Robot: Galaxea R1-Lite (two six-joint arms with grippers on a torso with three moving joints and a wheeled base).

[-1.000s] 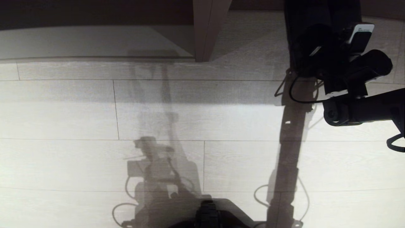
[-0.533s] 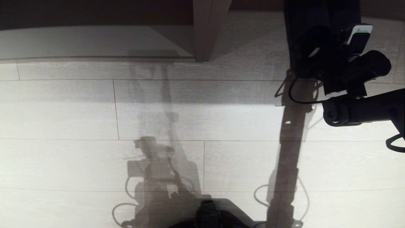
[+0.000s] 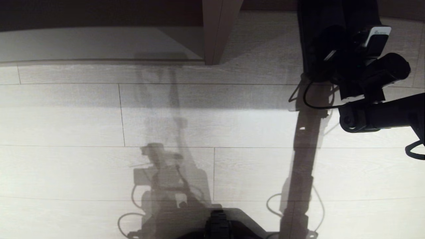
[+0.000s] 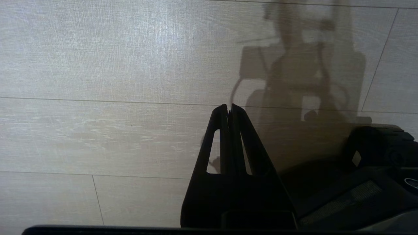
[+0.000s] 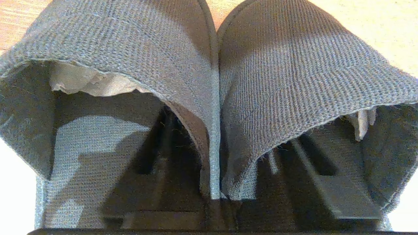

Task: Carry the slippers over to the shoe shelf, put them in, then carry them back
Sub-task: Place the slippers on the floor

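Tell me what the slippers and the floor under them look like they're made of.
The slippers look like soft knitted or woven grey fabric: a fine ribbed weave, fuzzy fraying edges and a pale lining show. The floor looks like pale wood-grain plank, laminate or vinyl perhaps, matte with thin seams.

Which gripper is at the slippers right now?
The right gripper: its fingers stand apart, one inside each of the slippers. The left gripper is shut, holding nothing, over the floor.
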